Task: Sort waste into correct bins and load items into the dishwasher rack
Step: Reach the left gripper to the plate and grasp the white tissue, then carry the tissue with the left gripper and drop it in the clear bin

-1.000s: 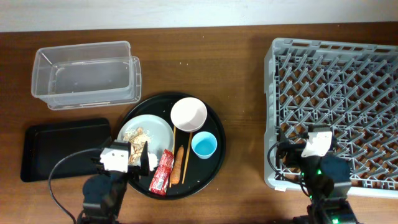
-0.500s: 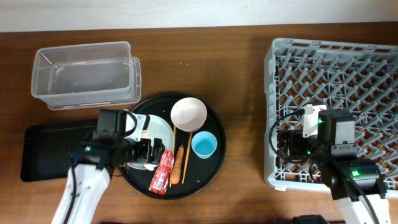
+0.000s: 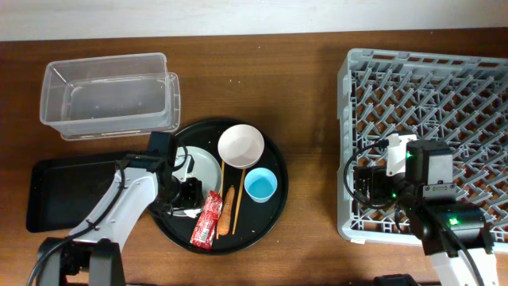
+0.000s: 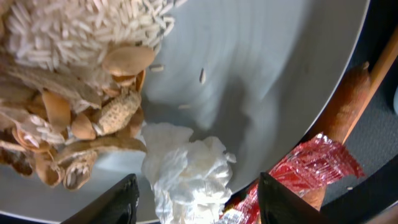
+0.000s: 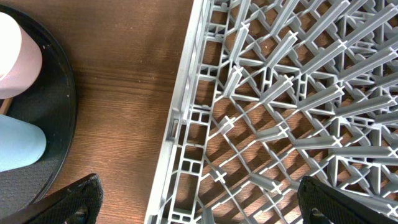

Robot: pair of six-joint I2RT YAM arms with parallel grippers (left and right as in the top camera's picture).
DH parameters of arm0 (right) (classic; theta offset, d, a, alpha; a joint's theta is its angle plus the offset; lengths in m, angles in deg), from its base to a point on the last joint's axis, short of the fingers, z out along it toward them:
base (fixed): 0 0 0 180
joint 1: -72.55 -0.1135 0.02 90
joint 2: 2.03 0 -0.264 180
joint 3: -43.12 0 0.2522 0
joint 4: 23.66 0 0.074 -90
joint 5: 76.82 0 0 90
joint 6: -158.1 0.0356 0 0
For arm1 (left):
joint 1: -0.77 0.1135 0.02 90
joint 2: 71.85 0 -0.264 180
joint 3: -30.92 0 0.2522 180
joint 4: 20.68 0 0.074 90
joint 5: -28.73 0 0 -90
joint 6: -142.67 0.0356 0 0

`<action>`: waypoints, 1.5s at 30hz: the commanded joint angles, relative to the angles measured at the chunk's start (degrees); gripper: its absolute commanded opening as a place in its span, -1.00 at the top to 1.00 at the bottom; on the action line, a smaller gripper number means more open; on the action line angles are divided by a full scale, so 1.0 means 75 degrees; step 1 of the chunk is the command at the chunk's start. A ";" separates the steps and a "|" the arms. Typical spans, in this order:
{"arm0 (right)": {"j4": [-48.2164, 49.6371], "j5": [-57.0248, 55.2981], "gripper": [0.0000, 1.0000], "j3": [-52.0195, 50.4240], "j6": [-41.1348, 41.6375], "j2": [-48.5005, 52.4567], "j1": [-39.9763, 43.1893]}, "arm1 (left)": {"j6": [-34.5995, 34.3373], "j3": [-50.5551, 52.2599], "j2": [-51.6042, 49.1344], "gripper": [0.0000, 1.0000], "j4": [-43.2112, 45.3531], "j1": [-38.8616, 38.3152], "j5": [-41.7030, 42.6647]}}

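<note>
My left gripper is open, its fingers on either side of the white crumpled scrap on the pale plate. Beige food scraps lie beside the scrap. The red wrapper, the carrot and a chopstick lie to the right. In the overhead view the left gripper is over the plate, near the white bowl and the blue cup. My right gripper is open and empty above the left edge of the grey rack.
The plate, bowl, cup and wrapper sit on a round black tray. The clear tub stands at the back left. The shallow black tray lies left of the round tray.
My left arm has lowered to the plate, and its gripper now straddles the white scrap. The right arm rose earlier and has since stayed still.
</note>
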 commanded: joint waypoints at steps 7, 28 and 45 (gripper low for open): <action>0.0012 -0.0064 -0.99 0.0166 0.0029 -0.0009 -0.0038 | -0.0035 -0.0052 -0.0245 0.17 0.0149 0.0038 -0.0207; 0.0012 -0.0064 -1.00 0.0166 0.0029 -0.0009 -0.0038 | 0.0000 -0.3255 -0.0041 0.78 0.2981 0.1451 -0.1868; 0.0015 -0.0061 -1.00 0.0166 0.0029 -0.0009 -0.0038 | 0.0816 -0.2646 -0.0443 -0.39 -0.1527 0.0332 0.0466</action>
